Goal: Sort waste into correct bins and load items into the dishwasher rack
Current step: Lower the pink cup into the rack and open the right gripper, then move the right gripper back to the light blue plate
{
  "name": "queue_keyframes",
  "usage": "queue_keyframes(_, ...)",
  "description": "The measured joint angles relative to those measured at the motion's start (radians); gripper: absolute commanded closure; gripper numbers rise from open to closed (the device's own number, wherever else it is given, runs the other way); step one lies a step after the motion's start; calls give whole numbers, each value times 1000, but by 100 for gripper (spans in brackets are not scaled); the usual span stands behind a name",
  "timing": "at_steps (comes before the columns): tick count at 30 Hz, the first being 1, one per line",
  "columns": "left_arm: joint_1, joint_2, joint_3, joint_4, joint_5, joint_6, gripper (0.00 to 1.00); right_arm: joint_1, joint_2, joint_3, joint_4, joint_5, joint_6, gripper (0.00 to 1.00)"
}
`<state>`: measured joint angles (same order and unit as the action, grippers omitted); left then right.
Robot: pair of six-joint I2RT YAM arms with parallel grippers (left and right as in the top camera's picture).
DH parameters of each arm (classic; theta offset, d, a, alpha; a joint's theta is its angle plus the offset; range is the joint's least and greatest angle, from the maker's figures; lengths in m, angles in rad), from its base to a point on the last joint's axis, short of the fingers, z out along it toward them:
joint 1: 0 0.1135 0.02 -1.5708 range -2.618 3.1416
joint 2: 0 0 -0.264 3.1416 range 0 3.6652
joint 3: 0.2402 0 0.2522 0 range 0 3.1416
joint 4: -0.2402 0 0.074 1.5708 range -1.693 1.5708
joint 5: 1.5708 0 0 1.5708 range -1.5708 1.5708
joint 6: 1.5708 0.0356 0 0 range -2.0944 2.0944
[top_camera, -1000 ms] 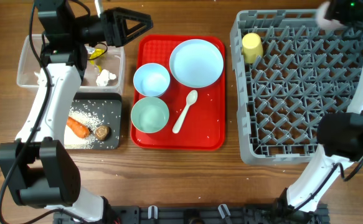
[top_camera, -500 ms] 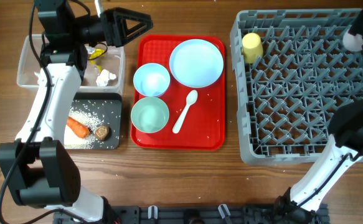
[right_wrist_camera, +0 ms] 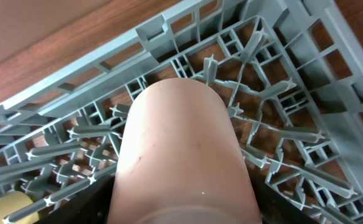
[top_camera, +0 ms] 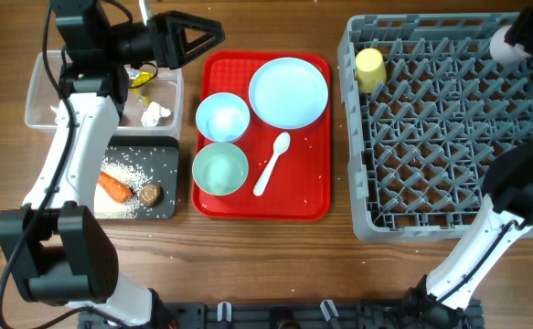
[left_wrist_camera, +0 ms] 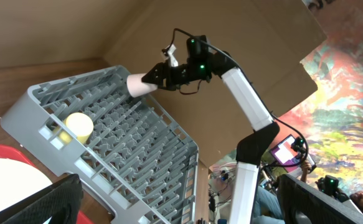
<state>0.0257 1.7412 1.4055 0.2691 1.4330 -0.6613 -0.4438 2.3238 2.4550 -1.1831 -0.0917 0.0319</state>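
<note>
Pink cup [top_camera: 503, 46]: aloft over the rack's [top_camera: 350, 137] far right corner
Change: carried rightward along the far rim; set-down likely next
Right gripper [left_wrist_camera: 162, 74]: clamped on cup
Left gripper [top_camera: 193, 38]: fingers apart, empty, near tub [top_camera: 37, 91]

Grips pink cup [top_camera: 502, 44] above rack's [top_camera: 412, 230] far right corner with right end effector [top_camera: 515, 37]. Shows yellow cup [top_camera: 369, 68] at rack's far left; plate [top_camera: 288, 91], blue bowl [top_camera: 222, 117], mint bowl [top_camera: 219, 170], spoon [top_camera: 271, 164] on red tray [top_camera: 307, 196].
</note>
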Motion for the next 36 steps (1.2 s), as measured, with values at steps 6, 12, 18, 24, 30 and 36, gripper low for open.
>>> queue_keyframes(6,0,0,0,0,0,0,0,0,65,-13,-6,5,-11,96)
queue_keyframes(12,0,0,0,0,0,0,0,0,65,-13,-6,22,-10,96)
queue_keyframes(18,0,0,0,0,0,0,0,0,93,-13,-5,22,-10,87)
queue_keyframes(24,0,0,0,0,0,0,0,0,113,-13,10,19,13,4)
queue_keyframes(30,0,0,0,0,0,0,0,0,111,-13,10,13,17,3)
queue_keyframes(36,0,0,0,0,0,0,0,2,-2,-14,-9,-68,20,18)
